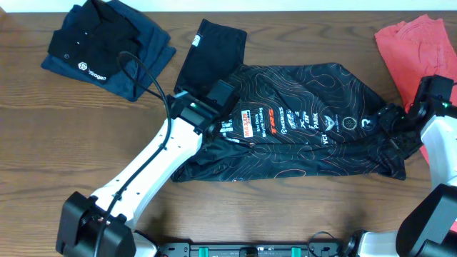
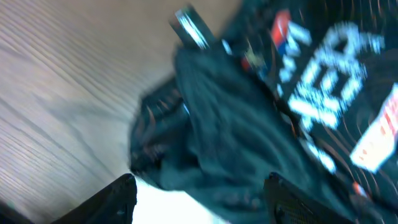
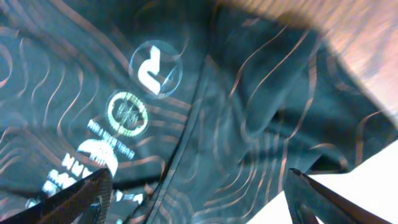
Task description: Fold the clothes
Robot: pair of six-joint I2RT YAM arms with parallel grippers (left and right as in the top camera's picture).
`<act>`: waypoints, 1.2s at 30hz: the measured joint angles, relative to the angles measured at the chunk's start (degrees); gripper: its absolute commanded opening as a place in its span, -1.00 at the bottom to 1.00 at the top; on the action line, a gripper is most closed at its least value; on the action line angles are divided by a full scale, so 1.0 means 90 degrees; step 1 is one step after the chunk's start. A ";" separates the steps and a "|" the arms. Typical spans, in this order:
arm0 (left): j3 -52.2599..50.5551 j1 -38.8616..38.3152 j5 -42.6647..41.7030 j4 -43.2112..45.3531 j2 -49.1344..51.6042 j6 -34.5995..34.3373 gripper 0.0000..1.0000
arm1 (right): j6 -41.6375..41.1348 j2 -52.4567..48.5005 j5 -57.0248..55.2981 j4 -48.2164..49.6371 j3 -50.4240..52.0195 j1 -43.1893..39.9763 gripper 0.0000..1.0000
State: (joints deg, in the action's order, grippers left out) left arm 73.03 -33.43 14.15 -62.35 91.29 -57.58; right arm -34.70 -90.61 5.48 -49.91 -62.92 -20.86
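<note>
The wooden bench (image 1: 300, 214) shows smooth, fine grain. On it the black jersey (image 1: 300, 135) lies rumpled, stretching from beneath the left end effector (image 2: 199, 202) to beneath the right end effector (image 3: 199, 202). Thin, light and limp, and probably slippery, it is best pinched at a hem or corner. Both end effectors gape open, holding nothing. Fine orange contour lines (image 3: 261, 56) and small printed logos (image 3: 154, 68) cover the cloth.
</note>
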 measured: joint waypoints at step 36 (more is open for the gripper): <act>-0.1299 0.0806 -0.2531 0.1605 0.0682 0.1404 0.35 | 0.1207 0.0000 0.0563 -0.0731 0.0000 0.0000 0.87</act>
State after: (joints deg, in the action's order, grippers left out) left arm 61.34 -26.17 -8.62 -47.90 97.43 -44.95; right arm -23.83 -90.61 10.55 -56.49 -62.92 -20.86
